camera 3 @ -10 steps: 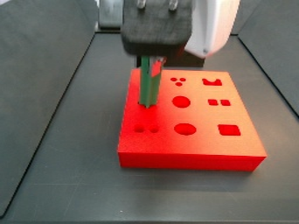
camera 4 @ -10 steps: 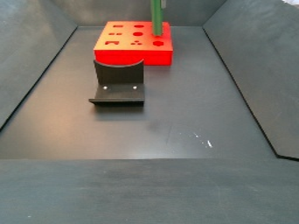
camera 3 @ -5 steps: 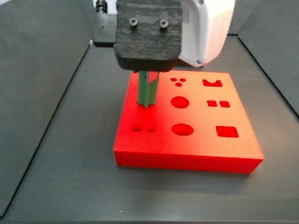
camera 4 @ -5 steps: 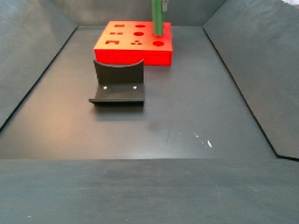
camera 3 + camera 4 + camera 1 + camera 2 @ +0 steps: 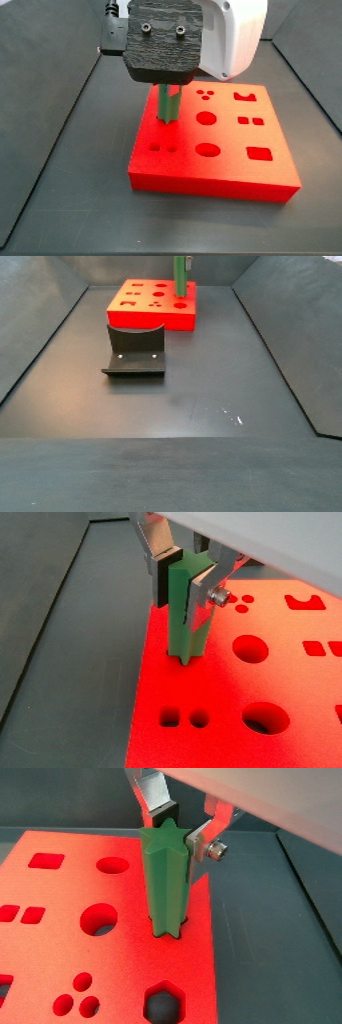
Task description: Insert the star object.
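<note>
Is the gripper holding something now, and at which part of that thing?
Yes. The gripper holds the star object at its upper end, between the fingers; its lower end stands in the red block.

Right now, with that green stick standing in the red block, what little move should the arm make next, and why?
Probably keep pushing straight down a little. The star object stands upright with its lower end in a hole of the red block, most of it above the surface, and the gripper grips its top between the fingers.
</note>
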